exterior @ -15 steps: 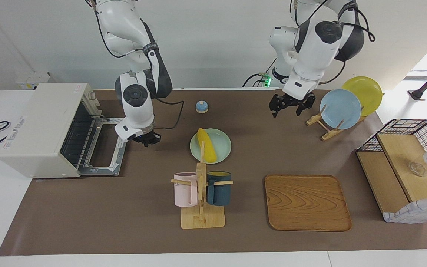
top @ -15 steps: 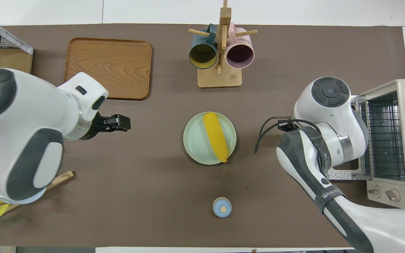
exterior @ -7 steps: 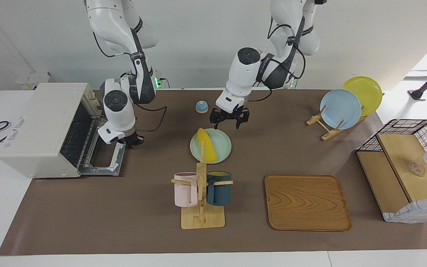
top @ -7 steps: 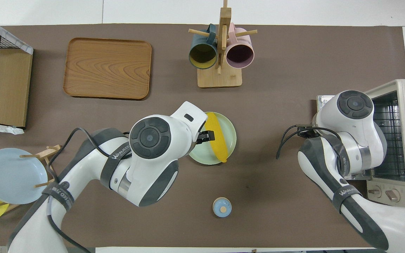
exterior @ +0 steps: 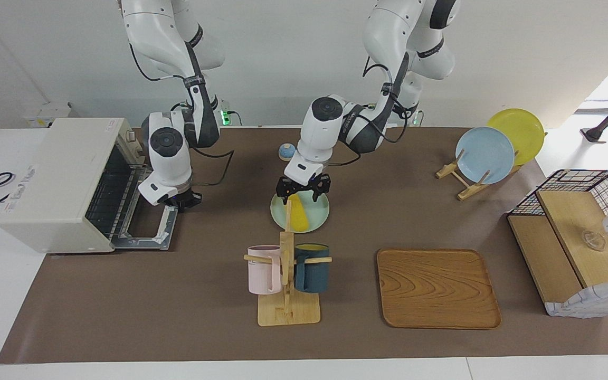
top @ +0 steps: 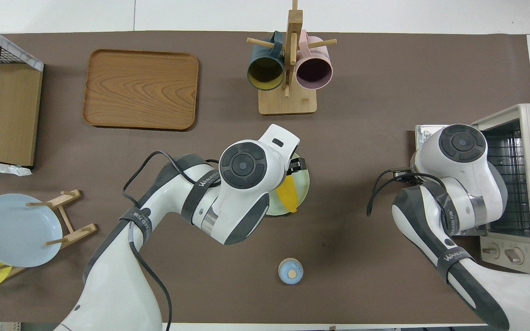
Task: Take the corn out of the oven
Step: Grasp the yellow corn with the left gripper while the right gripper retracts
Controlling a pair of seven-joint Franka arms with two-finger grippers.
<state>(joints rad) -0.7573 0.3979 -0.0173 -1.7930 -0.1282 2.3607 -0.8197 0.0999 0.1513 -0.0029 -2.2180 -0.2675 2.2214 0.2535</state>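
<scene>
The yellow corn (exterior: 299,215) lies on a pale green plate (exterior: 323,210) mid-table, outside the oven (exterior: 56,174). The off-white oven stands at the right arm's end of the table, its door (exterior: 148,228) dropped open and its wire rack bare. My left gripper (exterior: 303,191) is low over the corn's end farther from the robots, fingers open on either side of it; I cannot tell whether they touch it. In the overhead view the left wrist covers much of the corn (top: 289,196) and plate (top: 306,182). My right gripper (exterior: 187,201) is shut, holding nothing, beside the open door's corner.
A wooden mug rack (exterior: 288,309) with a pink and a dark blue mug stands farther from the robots than the plate. A wooden tray (exterior: 437,287), a small blue bell (exterior: 286,152), a plate stand (exterior: 486,153) with two plates and a wire basket (exterior: 578,237) are also there.
My left arm swung from the plate stand to the corn's plate and came down over the corn, still open. My right gripper moved a little closer to the oven door's corner.
</scene>
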